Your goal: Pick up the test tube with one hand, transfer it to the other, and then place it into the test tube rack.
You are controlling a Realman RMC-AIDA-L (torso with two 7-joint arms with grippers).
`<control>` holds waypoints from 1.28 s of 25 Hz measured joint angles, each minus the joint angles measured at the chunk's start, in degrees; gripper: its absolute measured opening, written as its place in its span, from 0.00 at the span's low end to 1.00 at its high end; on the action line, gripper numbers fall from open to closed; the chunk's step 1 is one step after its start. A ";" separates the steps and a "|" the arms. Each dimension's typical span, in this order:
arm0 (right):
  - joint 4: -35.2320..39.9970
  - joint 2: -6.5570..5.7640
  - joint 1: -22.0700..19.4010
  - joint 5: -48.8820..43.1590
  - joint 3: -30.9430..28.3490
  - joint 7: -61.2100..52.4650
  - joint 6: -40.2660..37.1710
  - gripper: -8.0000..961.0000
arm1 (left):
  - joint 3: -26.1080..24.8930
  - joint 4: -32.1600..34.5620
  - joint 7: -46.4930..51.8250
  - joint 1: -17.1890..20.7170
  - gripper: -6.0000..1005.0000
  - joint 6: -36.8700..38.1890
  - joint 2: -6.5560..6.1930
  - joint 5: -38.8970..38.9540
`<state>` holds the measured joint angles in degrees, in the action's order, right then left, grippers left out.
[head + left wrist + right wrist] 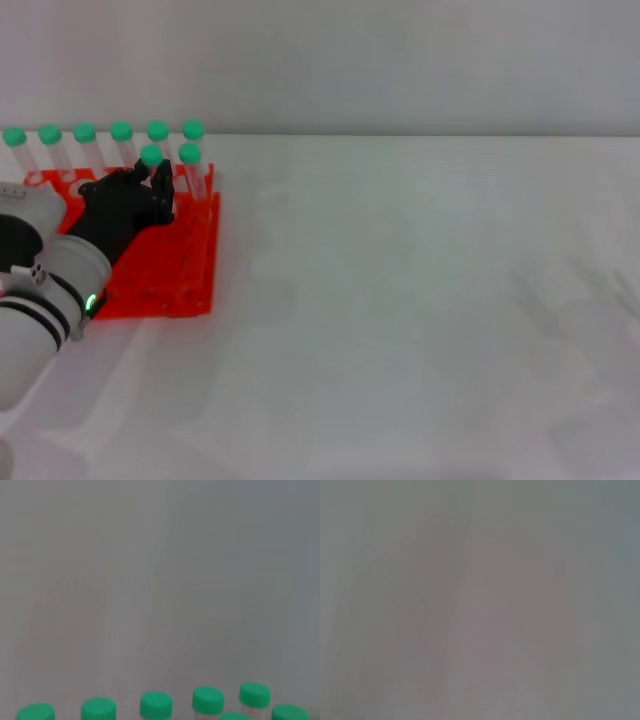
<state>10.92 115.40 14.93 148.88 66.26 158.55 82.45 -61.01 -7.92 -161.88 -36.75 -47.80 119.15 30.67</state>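
The test tube rack [185,275], bright orange-red with rows of round holes, sat at the far left of the surface. The test tube [152,165], clear with a green screw cap, stood upright in the rack's second row, just beside another capped tube, with the left gripper [160,190] right at it.
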 joint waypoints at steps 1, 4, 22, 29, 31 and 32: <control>-0.07 0.00 -0.02 0.00 0.00 0.00 0.14 0.86 | -0.04 -0.14 -0.01 0.32 0.33 -0.15 0.02 -0.16; -0.21 0.00 -0.05 0.00 0.00 0.00 0.25 0.86 | -0.26 -0.66 -0.03 1.82 0.34 -0.97 0.11 -0.32; -3.06 0.00 -0.21 0.18 -2.94 0.04 -2.38 0.86 | -0.53 -2.31 4.17 30.69 0.82 -33.45 0.46 8.16; -5.80 0.00 -0.30 0.18 -6.15 0.07 -2.12 0.86 | -0.19 -1.62 4.99 36.02 0.87 -39.24 0.56 12.15; -6.21 0.00 -0.15 0.19 -6.40 0.08 -2.07 0.87 | -0.26 -0.75 5.57 36.21 0.88 -39.28 0.56 12.15; -6.25 0.00 -0.14 0.19 -6.44 0.07 -2.02 0.87 | -0.28 -0.28 5.90 36.16 0.88 -39.29 0.56 12.15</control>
<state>4.67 115.40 14.78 149.07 59.83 158.63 80.43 -61.29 -8.20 -155.98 -0.59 -87.09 119.71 42.81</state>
